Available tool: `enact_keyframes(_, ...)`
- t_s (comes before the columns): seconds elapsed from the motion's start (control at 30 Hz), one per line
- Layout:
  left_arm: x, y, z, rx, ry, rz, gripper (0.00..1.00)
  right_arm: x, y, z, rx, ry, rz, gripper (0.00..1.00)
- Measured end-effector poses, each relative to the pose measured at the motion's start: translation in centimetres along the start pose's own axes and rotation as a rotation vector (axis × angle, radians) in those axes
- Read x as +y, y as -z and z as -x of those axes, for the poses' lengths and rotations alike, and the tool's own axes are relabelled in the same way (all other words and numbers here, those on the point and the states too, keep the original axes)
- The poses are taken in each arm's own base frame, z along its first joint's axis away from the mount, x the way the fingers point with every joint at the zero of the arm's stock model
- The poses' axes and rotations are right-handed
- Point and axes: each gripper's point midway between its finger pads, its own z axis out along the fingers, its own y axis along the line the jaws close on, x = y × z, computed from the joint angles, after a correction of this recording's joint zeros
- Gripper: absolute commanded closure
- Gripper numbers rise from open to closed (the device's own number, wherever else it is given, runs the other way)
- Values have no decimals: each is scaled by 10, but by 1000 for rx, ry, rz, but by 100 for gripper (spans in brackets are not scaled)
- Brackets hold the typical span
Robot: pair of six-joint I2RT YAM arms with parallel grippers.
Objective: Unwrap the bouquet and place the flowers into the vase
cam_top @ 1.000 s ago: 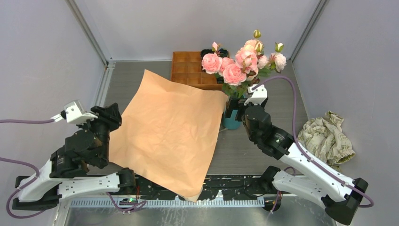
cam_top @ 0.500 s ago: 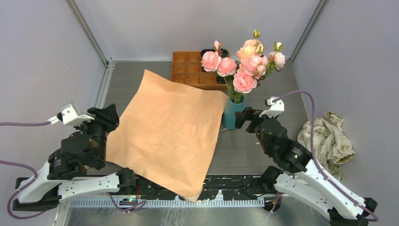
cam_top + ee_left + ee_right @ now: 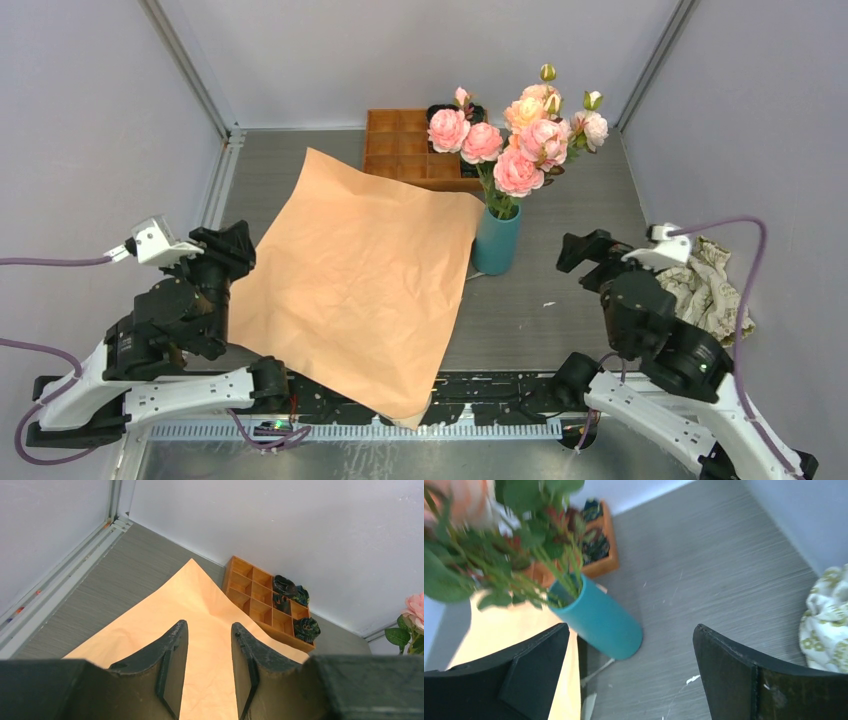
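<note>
Several flowers (image 3: 520, 135) were found standing in the vase (image 3: 497, 240), upright on the bench (image 3: 560, 310) just beside the wrapping paper (image 3: 360, 280), which was laid flat. The task was judged done. Right fingers (image 3: 734, 675) were spread wide, empty and well clear, presumably to spare the stems. Left fingers (image 3: 172, 665) were parted over the paper, gripping nothing.

In my right wrist view, the flowers (image 3: 524, 535) above the vase (image 3: 596, 617) are smearing into blur and running off the top-left edge. Right of the vase, the cloth (image 3: 826, 625) is getting cropped by the frame. Behind the vase, leaves are masking much of the tray (image 3: 611, 550). From above, I am seeing the paper (image 3: 350, 280) left of the vase covering the tray's near corner.
</note>
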Motion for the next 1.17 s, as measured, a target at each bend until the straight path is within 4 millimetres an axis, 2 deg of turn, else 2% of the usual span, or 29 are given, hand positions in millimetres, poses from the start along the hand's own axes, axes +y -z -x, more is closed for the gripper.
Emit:
enact_keyframes(0.13,0,0,-1,1,-6,0,62,-22,21,56,-118,-90,-81,1)
enact_keyframes(0.2,-1,0,-1,1,-8,-1,62,-34,31,77,-171,-139,-115,1)
enact_keyframes(0.27,-1,0,-1,2,-8,-2,62,-49,41,89,-216,-175,-148,0)
enact_keyframes(0.47,-1,0,-1,3,-8,-3,62,-84,61,97,-285,-240,-184,1)
enact_keyframes(0.67,-1,0,-1,3,-9,-3,62,-108,75,101,-325,-288,-202,0)
enact_keyframes(1.17,2,0,-4,7,-31,-1,62,-127,83,101,-335,-263,-269,1)
